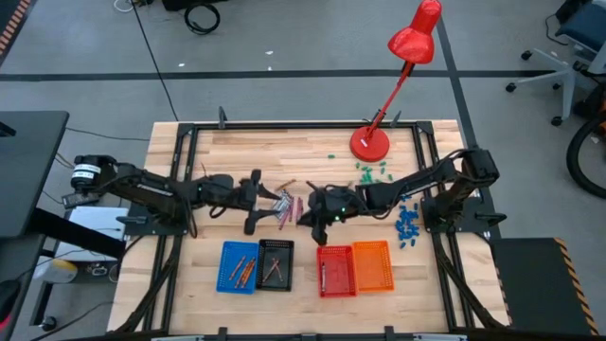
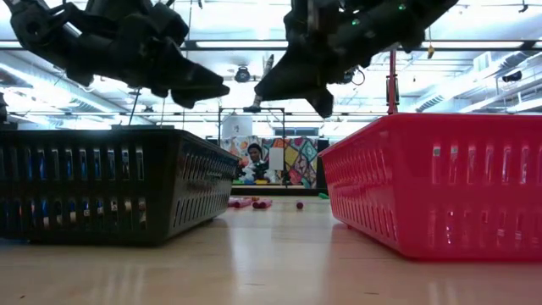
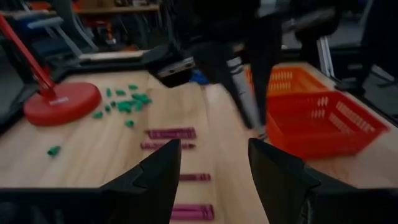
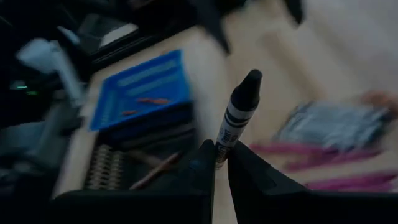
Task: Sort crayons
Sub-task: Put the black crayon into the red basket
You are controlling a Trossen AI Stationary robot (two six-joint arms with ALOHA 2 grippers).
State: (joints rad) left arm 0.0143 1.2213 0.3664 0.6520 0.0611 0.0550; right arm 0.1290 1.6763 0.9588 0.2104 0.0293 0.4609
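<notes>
A pile of loose crayons lies at the table's middle; purple ones show in the left wrist view. My left gripper stands open just left of the pile, with nothing between its fingers. My right gripper, on the pile's right, is shut on a grey crayon with a dark tip. In the low view both grippers hang above the table. Orange-brown crayons lie in the blue basket and the black basket. My right gripper pinches the grey crayon's one end between its two fingers. The crayon lies along the fingers and sticks out past their tips, dark tip foremost. In the left wrist view the crayon slants downward, clear of the table.
A red basket and an orange basket stand right of the black one along the near edge. A red desk lamp stands at the far right, with green bits by its base and blue chunks nearer.
</notes>
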